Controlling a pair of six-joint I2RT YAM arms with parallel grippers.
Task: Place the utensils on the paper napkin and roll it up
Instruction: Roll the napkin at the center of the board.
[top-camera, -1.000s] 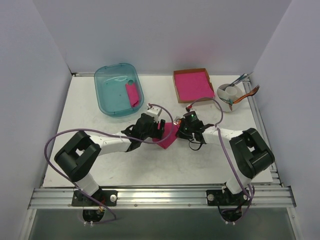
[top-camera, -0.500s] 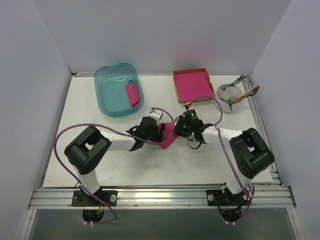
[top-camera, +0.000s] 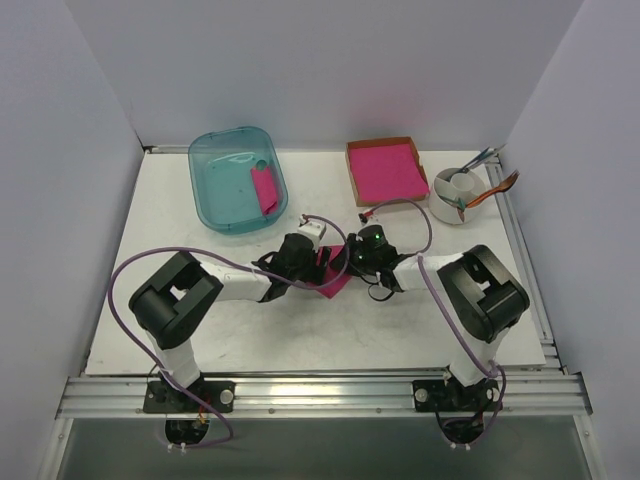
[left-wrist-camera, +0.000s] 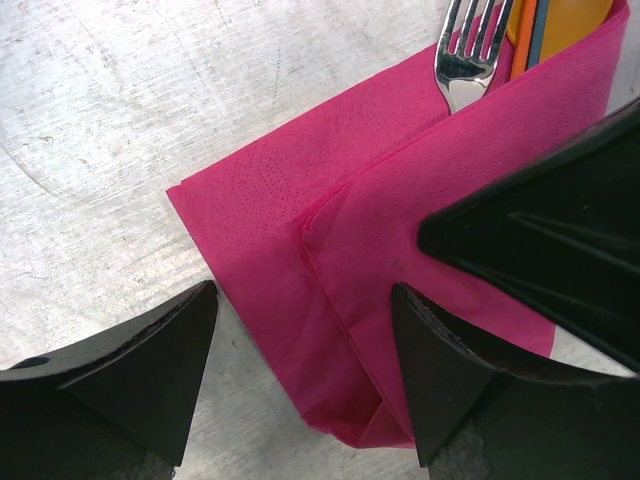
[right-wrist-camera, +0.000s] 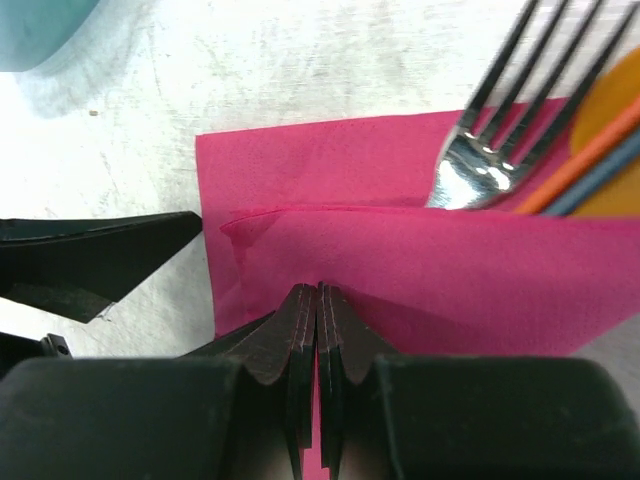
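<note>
The paper napkin (top-camera: 336, 282) (left-wrist-camera: 300, 230) (right-wrist-camera: 420, 270) lies mid-table, one flap folded over the utensils. Only the silver fork's tines (left-wrist-camera: 462, 60) (right-wrist-camera: 490, 150) and the ends of the orange, blue and yellow utensils stick out past the fold. My right gripper (top-camera: 352, 262) (right-wrist-camera: 318, 298) is shut, pinching the folded flap's edge. In the left wrist view it shows as a black wedge (left-wrist-camera: 540, 240) on the flap. My left gripper (top-camera: 318, 262) (left-wrist-camera: 305, 295) hangs open just above the napkin's near corner, one finger on each side, holding nothing.
A teal tub (top-camera: 215, 190) at the back left holds a rolled pink napkin (top-camera: 265, 190). A brown cardboard tray with a pink stack (top-camera: 386, 170) sits at the back. To its right stands a white cup of cutlery (top-camera: 458, 192).
My right gripper has slid left toward the left gripper, bringing the napkin flap over the utensils. The left arm moved down, then stayed still and open.
</note>
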